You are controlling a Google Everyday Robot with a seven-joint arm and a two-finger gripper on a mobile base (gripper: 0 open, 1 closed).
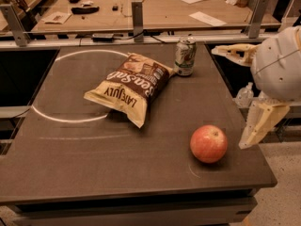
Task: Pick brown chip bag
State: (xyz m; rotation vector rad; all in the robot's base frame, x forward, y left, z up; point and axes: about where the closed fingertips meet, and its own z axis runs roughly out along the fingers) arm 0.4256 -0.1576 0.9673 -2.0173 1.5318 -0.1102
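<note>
The brown chip bag [128, 86], tan-yellow and dark brown with "LATE JULY" and "Sea Salt" printed on it, lies flat on the dark table [70, 164], left of centre towards the back. My gripper [228, 98] is at the table's right edge, well to the right of the bag and apart from it. It is open and empty. One cream finger [233, 52] reaches over the back right corner and the other finger [258, 126] hangs beside the front right edge.
A green-and-white soda can [185, 55] stands just right of the bag's far end. A red apple [209, 143] sits at the front right, close to the lower finger. A white chalk arc [66, 119] marks the table. A wooden bench [155, 8] with papers stands behind a rail.
</note>
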